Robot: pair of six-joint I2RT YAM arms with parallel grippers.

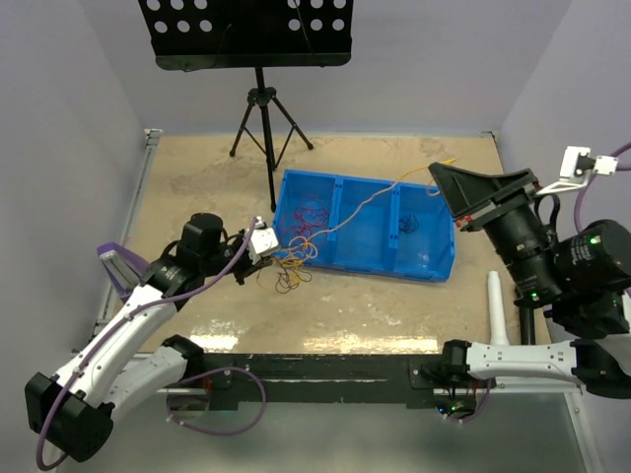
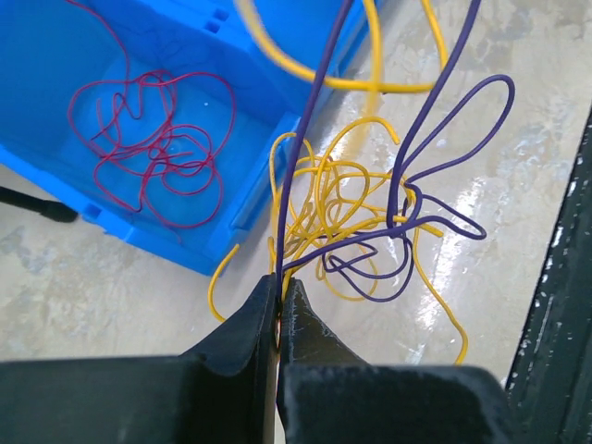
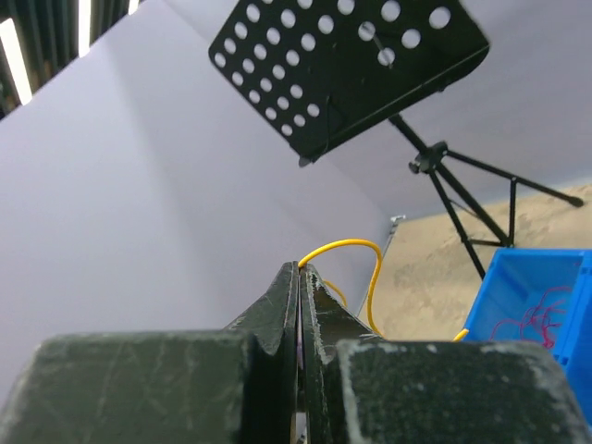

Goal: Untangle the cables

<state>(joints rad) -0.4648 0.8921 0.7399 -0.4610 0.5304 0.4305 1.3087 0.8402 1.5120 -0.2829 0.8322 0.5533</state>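
I have left fingers point(image 2: 245, 342) clamped on purple wire point(image 2: 313, 97), right fingers point(image 3: 273, 319) clamped on yellow wire point(image 3: 342, 242), tangle point(image 2: 342, 208) sitting just beyond left.

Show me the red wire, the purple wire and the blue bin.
red wire point(image 2: 157, 148), left wrist view, middle of its tangle.
purple wire point(image 2: 400, 199), left wrist view, crossing loops.
blue bin point(image 2: 37, 55), left wrist view, bare floor.

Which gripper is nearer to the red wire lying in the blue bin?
Left. The left gripper sits outside the left end of the bin, beside the red wire; the right gripper is at the bin's far right corner, pinching a yellow wire.
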